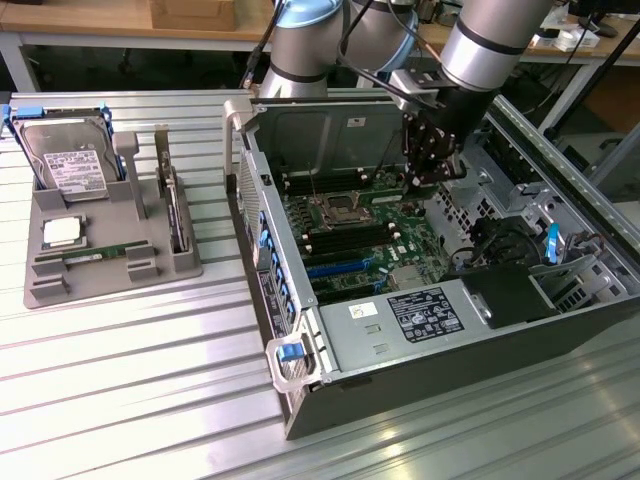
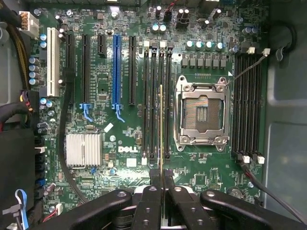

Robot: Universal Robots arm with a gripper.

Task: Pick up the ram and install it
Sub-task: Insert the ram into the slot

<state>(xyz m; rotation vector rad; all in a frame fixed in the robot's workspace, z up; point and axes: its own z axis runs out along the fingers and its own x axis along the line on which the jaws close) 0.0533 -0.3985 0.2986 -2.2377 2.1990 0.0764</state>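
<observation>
My gripper (image 1: 427,172) reaches down into the open computer case (image 1: 330,400), over the green motherboard (image 1: 350,245). In the wrist view the gripper (image 2: 161,181) is shut on the ram (image 2: 160,124), a thin green stick seen edge-on between the black fingers (image 2: 153,201). The stick lies along the bank of black memory slots (image 2: 152,96) beside the empty silver processor socket (image 2: 201,112), lined up with one of the middle slots. Whether it rests in the slot or hangs just above it I cannot tell. In the exterior view the ram (image 1: 388,197) is a pale green strip by the fingertips.
A grey tray (image 1: 40,285) at the exterior view's left holds a silver hard drive (image 1: 68,160), a square processor chip (image 1: 62,232) and another green stick (image 1: 95,256). A second slot bank (image 2: 247,105), a heat sink (image 2: 83,149) and cables (image 2: 268,191) surround the socket.
</observation>
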